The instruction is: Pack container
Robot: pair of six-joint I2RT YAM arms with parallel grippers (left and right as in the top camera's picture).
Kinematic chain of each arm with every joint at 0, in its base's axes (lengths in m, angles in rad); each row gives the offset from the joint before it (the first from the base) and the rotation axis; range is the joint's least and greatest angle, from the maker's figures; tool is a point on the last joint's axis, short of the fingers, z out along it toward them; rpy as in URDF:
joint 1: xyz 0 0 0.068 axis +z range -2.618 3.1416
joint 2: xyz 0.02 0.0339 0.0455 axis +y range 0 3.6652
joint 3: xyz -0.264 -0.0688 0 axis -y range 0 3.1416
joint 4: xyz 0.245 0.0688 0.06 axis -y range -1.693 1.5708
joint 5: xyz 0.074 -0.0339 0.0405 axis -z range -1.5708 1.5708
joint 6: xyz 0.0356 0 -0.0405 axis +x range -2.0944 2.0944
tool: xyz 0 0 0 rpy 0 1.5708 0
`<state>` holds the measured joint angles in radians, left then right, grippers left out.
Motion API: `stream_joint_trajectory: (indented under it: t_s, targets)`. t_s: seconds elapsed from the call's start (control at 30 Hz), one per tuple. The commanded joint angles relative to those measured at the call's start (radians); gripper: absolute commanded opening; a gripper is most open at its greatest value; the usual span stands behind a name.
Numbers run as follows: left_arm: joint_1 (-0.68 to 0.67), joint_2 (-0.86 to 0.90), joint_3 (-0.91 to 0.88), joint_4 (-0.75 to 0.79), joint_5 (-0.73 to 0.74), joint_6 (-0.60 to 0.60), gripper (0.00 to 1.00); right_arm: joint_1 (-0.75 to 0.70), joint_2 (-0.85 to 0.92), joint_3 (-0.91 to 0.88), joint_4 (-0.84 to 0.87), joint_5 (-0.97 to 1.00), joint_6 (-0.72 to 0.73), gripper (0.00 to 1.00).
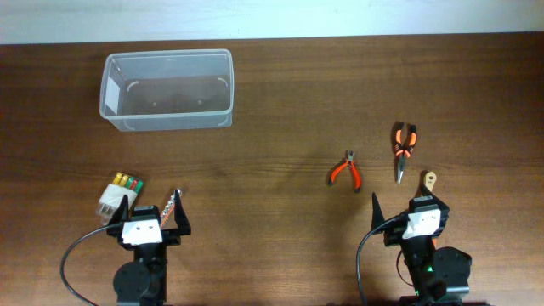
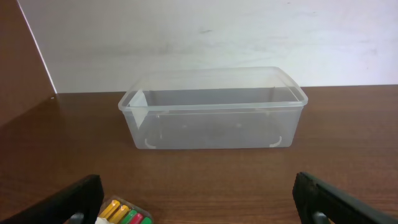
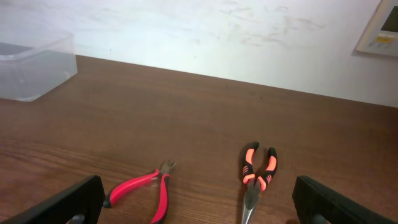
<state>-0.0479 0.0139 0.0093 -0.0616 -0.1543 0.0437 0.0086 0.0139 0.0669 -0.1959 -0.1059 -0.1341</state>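
Observation:
The container (image 1: 167, 54), a clear plastic tub, stands empty at the back left of the table, and shows straight ahead in the left wrist view (image 2: 211, 118) and at the far left edge of the right wrist view (image 3: 34, 65). My left gripper (image 1: 151, 212) (image 2: 199, 205) is open near the front left, well short of the tub. My right gripper (image 1: 410, 208) (image 3: 199, 205) is open at the front right. Just ahead of it lie small red-handled cutters (image 1: 346, 170) (image 3: 143, 190) and orange-and-black long-nose pliers (image 1: 403, 146) (image 3: 257, 180).
A clear packet of yellow, green and red pieces (image 1: 119, 191) (image 2: 124, 214) lies by my left gripper's left finger. A thin twisted metal bit (image 1: 170, 202) lies by its right finger. A small tan handle (image 1: 430, 180) lies by my right gripper. A white wall runs behind the table.

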Motion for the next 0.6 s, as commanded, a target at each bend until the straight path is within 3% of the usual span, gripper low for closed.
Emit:
stream_joint_trajectory:
  t_s: [0.0, 0.47, 0.57]
  targets:
    - [0.005, -0.009, 0.000, -0.006, 0.008, -0.010, 0.99, 0.006, -0.010, -0.009, 0.000, 0.012, 0.005, 0.98]
    - [0.005, -0.009, 0.000, -0.006, 0.008, -0.010, 0.99, 0.005, -0.008, -0.009, 0.001, 0.003, 0.010, 0.99]
    - [0.005, -0.009, 0.000, 0.001, 0.008, -0.010, 0.99, 0.005, -0.002, -0.009, 0.000, 0.006, 0.105, 0.99]
